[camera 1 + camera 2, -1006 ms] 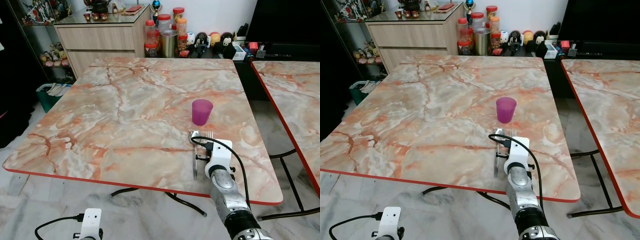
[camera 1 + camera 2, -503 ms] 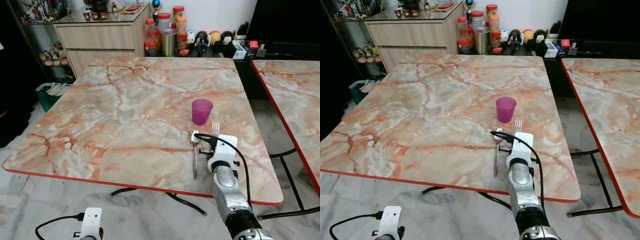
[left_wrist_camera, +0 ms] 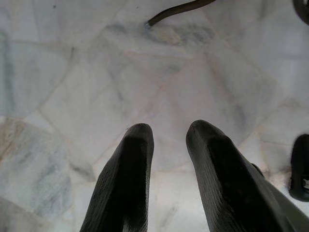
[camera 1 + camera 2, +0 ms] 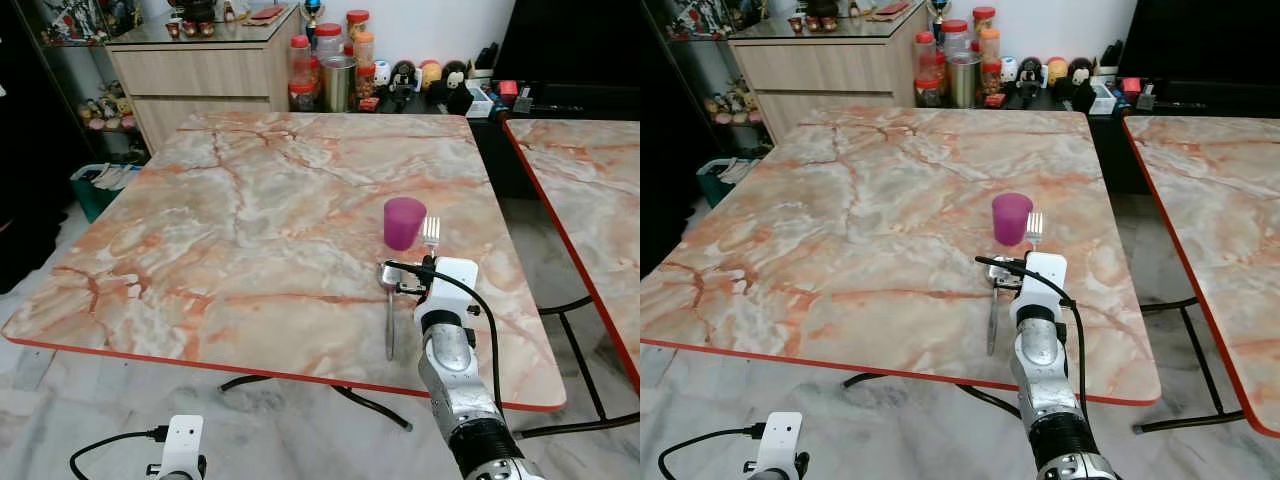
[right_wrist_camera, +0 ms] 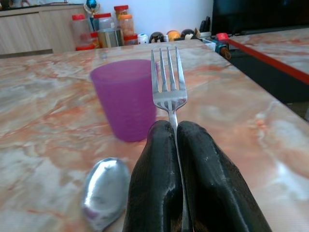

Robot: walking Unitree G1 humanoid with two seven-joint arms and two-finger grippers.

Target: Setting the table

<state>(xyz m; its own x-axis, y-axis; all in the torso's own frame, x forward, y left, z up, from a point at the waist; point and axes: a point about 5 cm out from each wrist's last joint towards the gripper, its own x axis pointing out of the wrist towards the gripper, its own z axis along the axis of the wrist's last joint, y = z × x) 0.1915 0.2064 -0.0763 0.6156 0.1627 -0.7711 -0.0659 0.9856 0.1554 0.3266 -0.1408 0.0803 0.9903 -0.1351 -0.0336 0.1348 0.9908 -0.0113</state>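
Two black fingers of the right gripper (image 5: 176, 133) stay clamped on the silver metal fork (image 5: 168, 82), now raised beside the purple plastic cup (image 4: 404, 222), hiding its handle; left gripper (image 3: 169, 140) fingers hang apart.

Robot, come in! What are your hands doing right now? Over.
Right gripper jaws shut on fork, above table. Left gripper jaws open, idle high above floor. Spoon lies beside; purple cup close ahead.

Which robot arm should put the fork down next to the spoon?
The right one, probably. Its claw is already shut on the fork, just beside the spoon and purple cup. The left claw hangs over the floor.
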